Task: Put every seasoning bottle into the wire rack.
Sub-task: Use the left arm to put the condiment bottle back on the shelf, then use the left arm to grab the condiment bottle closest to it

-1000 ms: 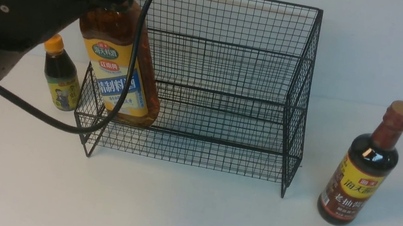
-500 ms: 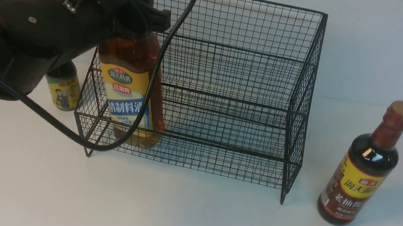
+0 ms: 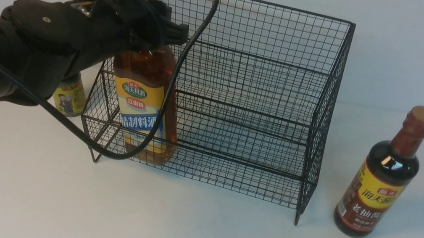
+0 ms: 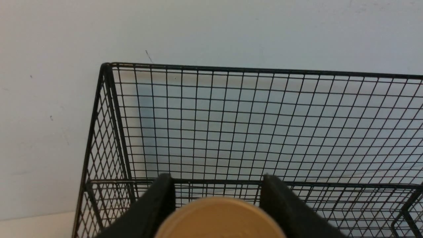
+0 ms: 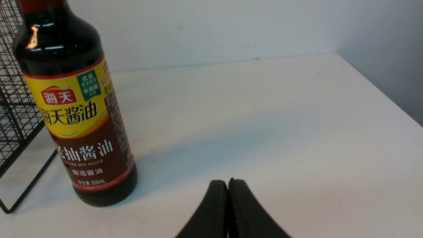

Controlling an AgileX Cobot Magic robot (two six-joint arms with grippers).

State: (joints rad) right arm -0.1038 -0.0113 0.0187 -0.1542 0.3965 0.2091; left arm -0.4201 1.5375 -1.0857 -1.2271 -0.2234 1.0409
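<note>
One white table point(image 3: 177, 232): is carrying everything, with a pale wall rising behind it.
Wire rack point(image 3: 325, 124): is standing on its short legs mid-table, with its open front facing the robot and its tall mesh back toward the wall.
Left arm point(image 3: 13, 57): is reaching in from the left over the rack's left side, with a black cable point(image 3: 77, 136) looping down in front.
Amber bottle point(image 3: 139, 107): is sitting upright inside the rack, at the front left corner of the lowest tier. Its yellow-and-blue label is facing forward. I cannot tell whether its base is fully resting on the wire.
Tall dark bottle point(image 3: 381, 180): is standing upright on the table, outside the rack and apart from its right side.
Small bottle point(image 3: 68, 98): is standing on the table just outside the rack's left side, mostly hiding behind the left arm.
Left gripper point(image 4: 216, 185): is clamping the amber bottle at its top, with the fingers point(image 4: 158, 201) sitting partway apart on either side of the tan cap point(image 4: 218, 218).
Right gripper point(image 5: 228, 185): is hanging over the table near the tall dark bottle, its jaws pressing together and holding nothing.
</note>
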